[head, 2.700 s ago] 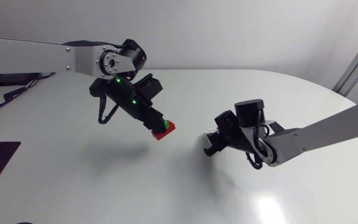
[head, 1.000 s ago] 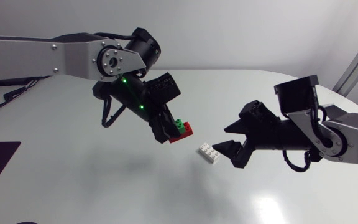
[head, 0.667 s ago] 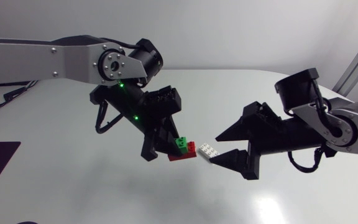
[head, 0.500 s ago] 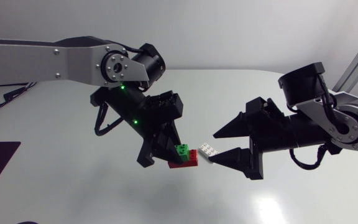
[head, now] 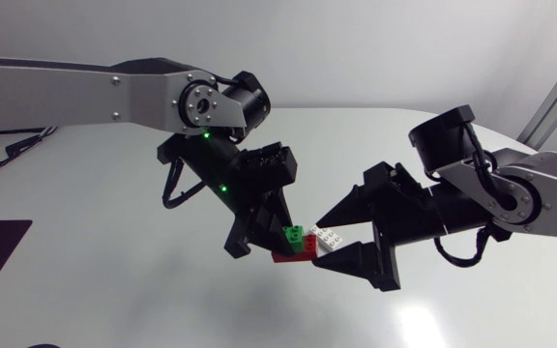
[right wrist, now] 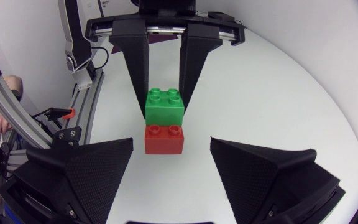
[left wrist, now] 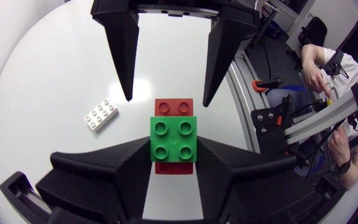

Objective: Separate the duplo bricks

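**Head view.** A white table [head: 114, 280] fills the scene. The left arm [head: 75, 92] enters from the left side and the right arm [head: 540, 198] from the right; the two meet above the middle of the table. The left gripper [head: 271, 240] is clenched on a brick stack [head: 294, 246]: a green brick [head: 295, 235] seated on a red brick [head: 288, 255]. The right gripper [head: 319, 242] is released, with its fingers spread wide, and faces the stack. A white brick [head: 329, 238] shows between those spread fingers, just beside the stack.

**Left wrist view.** The left gripper [left wrist: 173, 163] grasps the brick stack from both sides. The green brick [left wrist: 173, 138] sits on the middle of the longer red brick [left wrist: 173, 107]. Ahead, the two fingers of the right gripper [left wrist: 166, 98] flank the far end of the red brick without touching it. The white brick [left wrist: 101, 114] lies on the table [left wrist: 36, 74], off to one side and apart from both grippers.

**Right wrist view.** The right gripper [right wrist: 171, 142] stands wide open, its fingers clear of the stack on either side. The left gripper [right wrist: 165, 102] holds the stack ahead of it, stud faces visible. The white brick is hidden here.
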`<state>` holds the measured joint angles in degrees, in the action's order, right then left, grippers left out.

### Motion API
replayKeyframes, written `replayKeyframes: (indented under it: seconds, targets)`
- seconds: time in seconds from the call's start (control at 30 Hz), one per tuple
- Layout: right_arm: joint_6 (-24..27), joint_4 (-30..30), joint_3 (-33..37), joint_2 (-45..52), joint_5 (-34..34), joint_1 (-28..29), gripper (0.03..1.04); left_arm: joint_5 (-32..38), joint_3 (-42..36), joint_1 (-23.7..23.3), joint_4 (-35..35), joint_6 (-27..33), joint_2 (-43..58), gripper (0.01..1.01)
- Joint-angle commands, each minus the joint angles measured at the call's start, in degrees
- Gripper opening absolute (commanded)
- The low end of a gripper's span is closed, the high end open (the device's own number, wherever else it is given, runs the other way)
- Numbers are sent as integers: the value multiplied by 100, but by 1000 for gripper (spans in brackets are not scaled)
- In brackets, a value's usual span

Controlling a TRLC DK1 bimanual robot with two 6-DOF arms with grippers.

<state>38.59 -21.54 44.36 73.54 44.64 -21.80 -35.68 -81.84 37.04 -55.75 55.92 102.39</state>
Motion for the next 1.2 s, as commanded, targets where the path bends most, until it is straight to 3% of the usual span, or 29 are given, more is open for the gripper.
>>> replayKeyframes:
  seconds: [0.0,0.27,0.4,0.87,0.9,1.0,1.17]
  targets:
    - [0,-78,126,143,53,-43,895,-79,-174,40,-103,174,141,80]
    - [-185,-26,99,214,115,-202,887,-79,-165,84,-103,217,150,80]
    - [-264,9,82,222,150,-254,825,-79,-148,164,-112,217,150,80]
    - [-282,89,47,372,229,-342,244,-88,-139,199,-121,226,132,92]
    - [-282,89,38,372,238,-342,241,-88,-139,199,-121,226,123,111]
    - [-282,89,29,372,255,-360,226,-88,-130,190,-147,226,115,379]
    - [-229,97,-15,372,247,-360,225,-88,-192,146,-226,261,71,607]
